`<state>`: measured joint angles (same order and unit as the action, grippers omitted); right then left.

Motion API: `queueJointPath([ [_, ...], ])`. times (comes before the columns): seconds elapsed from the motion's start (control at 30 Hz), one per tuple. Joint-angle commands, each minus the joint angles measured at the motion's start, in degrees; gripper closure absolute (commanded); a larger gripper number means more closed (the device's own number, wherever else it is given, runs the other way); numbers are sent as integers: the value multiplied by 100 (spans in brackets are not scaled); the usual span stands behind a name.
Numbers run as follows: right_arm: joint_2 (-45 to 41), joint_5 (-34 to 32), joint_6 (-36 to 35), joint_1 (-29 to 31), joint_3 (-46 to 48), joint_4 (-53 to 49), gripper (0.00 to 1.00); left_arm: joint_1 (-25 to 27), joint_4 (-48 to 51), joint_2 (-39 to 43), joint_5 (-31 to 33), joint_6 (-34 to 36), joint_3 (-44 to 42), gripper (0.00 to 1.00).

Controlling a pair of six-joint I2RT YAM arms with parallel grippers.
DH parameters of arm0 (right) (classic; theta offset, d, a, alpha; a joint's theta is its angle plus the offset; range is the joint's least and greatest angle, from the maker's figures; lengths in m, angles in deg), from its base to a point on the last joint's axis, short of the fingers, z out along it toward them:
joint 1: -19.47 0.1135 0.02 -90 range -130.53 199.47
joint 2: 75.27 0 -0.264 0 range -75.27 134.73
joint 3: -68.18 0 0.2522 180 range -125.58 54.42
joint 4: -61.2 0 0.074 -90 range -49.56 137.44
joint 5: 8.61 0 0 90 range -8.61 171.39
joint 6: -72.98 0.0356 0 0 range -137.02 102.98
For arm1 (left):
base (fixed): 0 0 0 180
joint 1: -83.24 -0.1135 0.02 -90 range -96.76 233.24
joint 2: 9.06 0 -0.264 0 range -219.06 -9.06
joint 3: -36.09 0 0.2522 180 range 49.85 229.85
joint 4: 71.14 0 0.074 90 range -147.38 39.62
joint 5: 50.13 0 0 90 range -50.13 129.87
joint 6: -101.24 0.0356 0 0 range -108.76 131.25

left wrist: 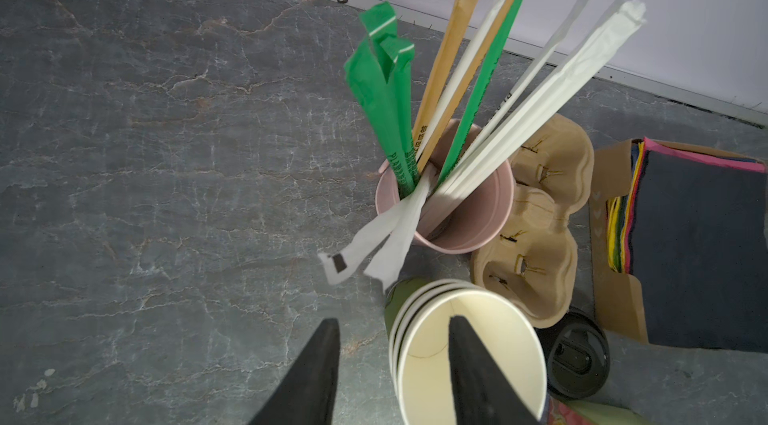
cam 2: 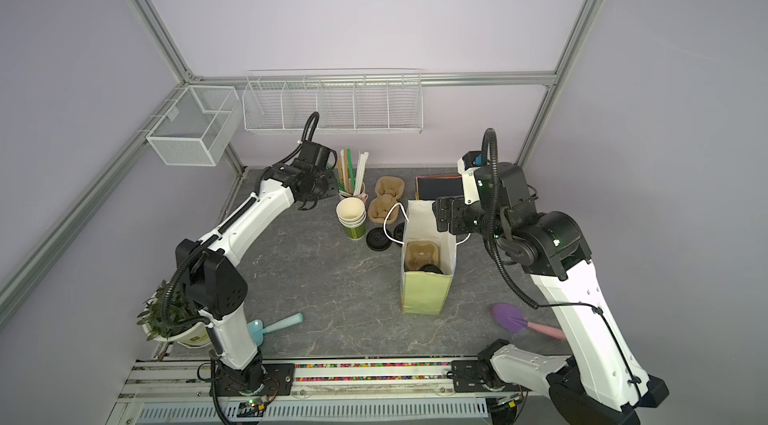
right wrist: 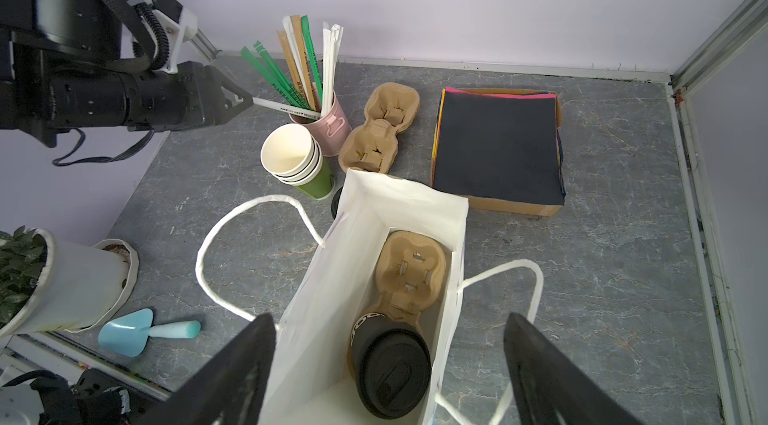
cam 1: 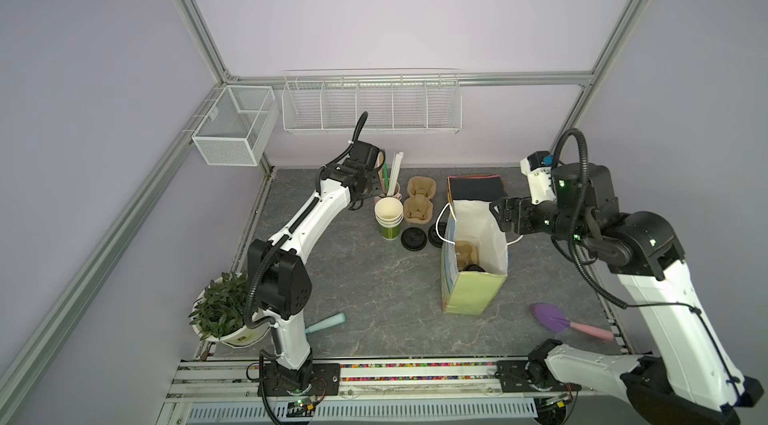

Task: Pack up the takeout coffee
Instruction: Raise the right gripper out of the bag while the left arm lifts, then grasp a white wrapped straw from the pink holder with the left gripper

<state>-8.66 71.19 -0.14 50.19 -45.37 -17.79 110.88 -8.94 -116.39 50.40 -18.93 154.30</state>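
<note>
As coffee [right wrist: 390,373] sits bagged, right fingers [right wrist: 232,377] above

**My two arms.** Left arm [cam 1: 324,211] and right arm [cam 1: 660,310]: white moulded link shells dotted with small dark screws [cam 1: 670,277], joined by black rounded joint housings [cam 1: 286,285]. A black corrugated cable conduit [cam 1: 254,277] runs along each arm, and a white zip tie [cam 1: 352,143] binds it on my left. Green status lights [cam 1: 562,184] glow on my right wrist joints. My left gripper [left wrist: 392,321] and right gripper [right wrist: 389,317] end in matte black tapered fingers [right wrist: 232,373]. Black base plates [cam 1: 328,373] sit at the near edge.
</note>
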Motion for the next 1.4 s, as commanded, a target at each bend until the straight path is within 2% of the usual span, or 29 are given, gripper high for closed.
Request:
queueJointPath([
  [0.0, -56, 122, -160, -34, 100, 164, 12, -39, 177, -197, 77, -57, 294, 59],
  [0.13, -112, 97, -199, -36, 142, 166, 12, -38, 350, -446, 188, -72, 476, 65],
  [0.5, -139, 141, -222, -33, 201, 197, 12, -40, 577, -762, 387, -91, 801, 69],
  [0.6, -139, 143, -212, -37, 206, 207, 12, -37, 684, -854, 402, -83, 934, 79],
  [0.77, -131, 142, -223, -33, 203, 205, 12, -39, 718, -920, 415, -76, 1027, 87],
  [0.9, -135, 150, -225, -37, 205, 206, 12, -39, 770, -955, 412, -68, 1098, 100],
  [1.37, -139, 84, -217, -46, 203, 213, 12, -38, 969, -594, 302, -25, 1429, 100],
])
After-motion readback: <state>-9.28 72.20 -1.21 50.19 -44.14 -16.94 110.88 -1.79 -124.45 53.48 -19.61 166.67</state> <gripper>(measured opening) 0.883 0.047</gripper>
